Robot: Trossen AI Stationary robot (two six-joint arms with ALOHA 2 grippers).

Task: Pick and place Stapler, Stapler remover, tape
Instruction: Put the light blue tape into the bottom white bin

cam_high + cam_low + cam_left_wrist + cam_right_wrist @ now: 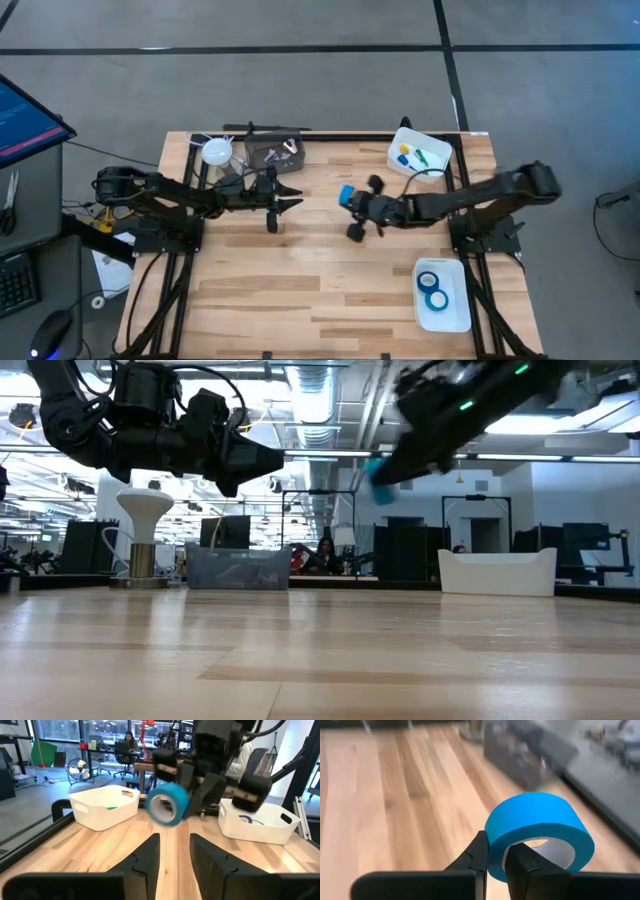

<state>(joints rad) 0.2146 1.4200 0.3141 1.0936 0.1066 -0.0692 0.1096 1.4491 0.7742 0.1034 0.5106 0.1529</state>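
My right gripper [352, 198] is over the middle of the table, shut on a bright blue tape roll [540, 827] with a white core. The low view shows the roll [380, 468] high above the tabletop. Two more blue tape rolls [433, 290] lie in the white bin [457, 312] near the table's right near corner. My left gripper [295, 197] hangs open just left of the held roll and faces it, touching nothing. Its fingers [150, 852] point at the roll [167, 802]. No stapler or stapler remover can be made out. My right gripper holds the tape roll by its wall [495, 847]. One finger [520, 860] is inside the core and the other finger [476, 852] is outside. The fingers come from the table's right side, slanting slightly down. The roll is lifted clear of the table.
A grey bin [272, 152] with small items and a white lamp-like object [217, 152] stand at the far edge. A white bin [420, 155] with coloured oblong items sits at the far right. Bare wood lies in the middle and along the near edge.
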